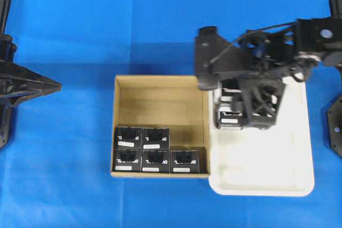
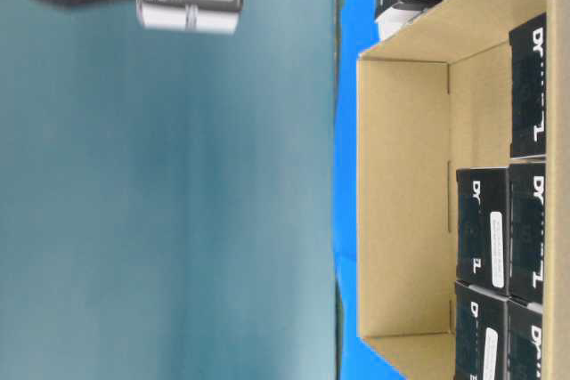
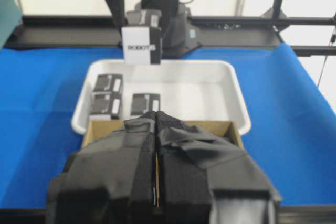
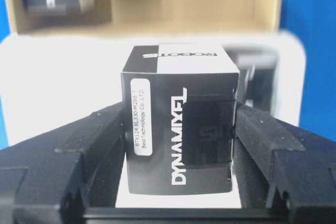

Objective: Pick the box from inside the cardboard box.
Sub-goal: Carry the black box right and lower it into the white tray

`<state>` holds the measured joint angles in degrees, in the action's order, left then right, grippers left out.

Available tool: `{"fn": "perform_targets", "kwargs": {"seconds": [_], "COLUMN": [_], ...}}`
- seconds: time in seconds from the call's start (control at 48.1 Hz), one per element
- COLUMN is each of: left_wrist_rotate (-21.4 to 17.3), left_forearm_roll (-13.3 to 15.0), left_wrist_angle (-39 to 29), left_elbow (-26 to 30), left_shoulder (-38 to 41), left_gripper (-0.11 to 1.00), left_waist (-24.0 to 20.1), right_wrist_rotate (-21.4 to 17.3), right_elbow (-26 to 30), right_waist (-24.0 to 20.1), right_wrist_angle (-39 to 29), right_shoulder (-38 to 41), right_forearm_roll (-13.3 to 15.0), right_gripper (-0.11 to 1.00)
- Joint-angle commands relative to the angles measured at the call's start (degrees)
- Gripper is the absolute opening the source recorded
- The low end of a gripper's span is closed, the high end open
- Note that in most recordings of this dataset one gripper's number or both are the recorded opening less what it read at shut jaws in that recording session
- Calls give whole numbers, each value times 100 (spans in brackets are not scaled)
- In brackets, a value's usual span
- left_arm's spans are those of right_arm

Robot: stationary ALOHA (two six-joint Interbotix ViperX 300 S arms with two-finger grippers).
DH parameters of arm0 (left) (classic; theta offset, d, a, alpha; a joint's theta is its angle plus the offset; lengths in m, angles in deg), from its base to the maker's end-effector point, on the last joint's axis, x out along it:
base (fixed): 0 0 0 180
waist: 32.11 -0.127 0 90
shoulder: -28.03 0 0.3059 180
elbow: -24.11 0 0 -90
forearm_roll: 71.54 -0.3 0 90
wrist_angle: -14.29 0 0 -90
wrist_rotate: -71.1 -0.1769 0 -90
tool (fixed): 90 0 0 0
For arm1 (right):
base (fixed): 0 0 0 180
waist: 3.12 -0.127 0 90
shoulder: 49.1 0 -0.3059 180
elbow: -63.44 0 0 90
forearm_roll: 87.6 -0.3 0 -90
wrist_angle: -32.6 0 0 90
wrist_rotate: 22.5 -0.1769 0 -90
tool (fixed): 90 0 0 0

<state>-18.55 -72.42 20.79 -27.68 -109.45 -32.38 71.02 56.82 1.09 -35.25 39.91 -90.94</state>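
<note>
My right gripper (image 4: 179,145) is shut on a black box (image 4: 178,77) with white DYNAMIXEL lettering and a white label strip. It holds the box upright above the white tray (image 4: 63,77). In the overhead view the right gripper (image 1: 255,108) hangs over the tray's far left part and mostly hides the held box. The held box shows in the left wrist view (image 3: 142,45). The brown cardboard box (image 1: 160,100) sits mid-table with several black boxes (image 1: 156,150) in its near rows. My left gripper (image 1: 56,85) is shut and empty at the far left, also in its wrist view (image 3: 156,116).
The white tray (image 1: 267,190) touches the carton's right wall and holds three black boxes (image 3: 107,94) at its far left. Blue cloth (image 1: 64,174) covers the table. The carton (image 2: 401,220) and its boxes (image 2: 485,229) fill the right of the table-level view.
</note>
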Motion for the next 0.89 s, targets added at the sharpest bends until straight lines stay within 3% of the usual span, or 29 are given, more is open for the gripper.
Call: {"fn": "perform_targets", "kwargs": {"seconds": [0.0,0.498,0.872], "left_wrist_rotate": [9,0,0], "left_forearm_roll": [-9,-9,-9], "left_wrist_angle": [26,44,62], "left_elbow": [167,167,176], "left_shoulder": [26,26,18], "left_gripper": [-4,-4,-4], "left_waist": [0,0,0], "right_wrist_rotate": [-70,-88,-62], "right_elbow": [-264,-2013,-2936], "right_waist": [0,0,-35], "right_wrist_angle": [18,580,1784], "right_shoulder": [-290,-1028,-905], "right_forearm_roll": [-9,18,18], "right_gripper": [62,62,62]}}
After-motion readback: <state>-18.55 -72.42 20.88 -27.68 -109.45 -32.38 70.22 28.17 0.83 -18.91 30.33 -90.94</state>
